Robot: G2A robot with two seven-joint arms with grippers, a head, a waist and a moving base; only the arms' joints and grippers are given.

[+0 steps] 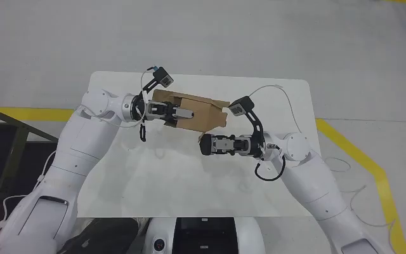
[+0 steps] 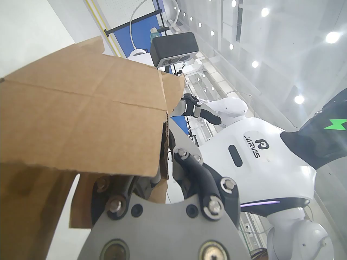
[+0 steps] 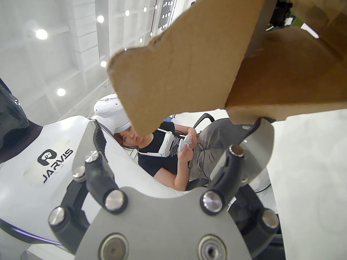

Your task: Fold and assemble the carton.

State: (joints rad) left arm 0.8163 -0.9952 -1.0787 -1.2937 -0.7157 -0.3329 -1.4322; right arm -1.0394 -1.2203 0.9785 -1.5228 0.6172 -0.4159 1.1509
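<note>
The brown carton (image 1: 198,112) is held above the white table (image 1: 273,184), partly folded, with loose flaps at its right end. My left gripper (image 1: 184,113) comes in from the left and is shut on the carton's wall (image 2: 81,114). One black finger (image 2: 189,163) shows outside the wall; the other is hidden behind the cardboard. My right gripper (image 1: 204,144) sits just below the carton's lower right flap (image 1: 203,136). It is open, its fingers (image 3: 95,136) spread wide, and the pointed flap (image 3: 184,68) hangs over the gap between them.
The table's far edge (image 1: 266,81) and near half are bare white surface. Beyond the carton's end, the right arm's wrist (image 2: 193,108) appears in the left wrist view. A yellow floor line (image 1: 355,149) runs past the table's right side.
</note>
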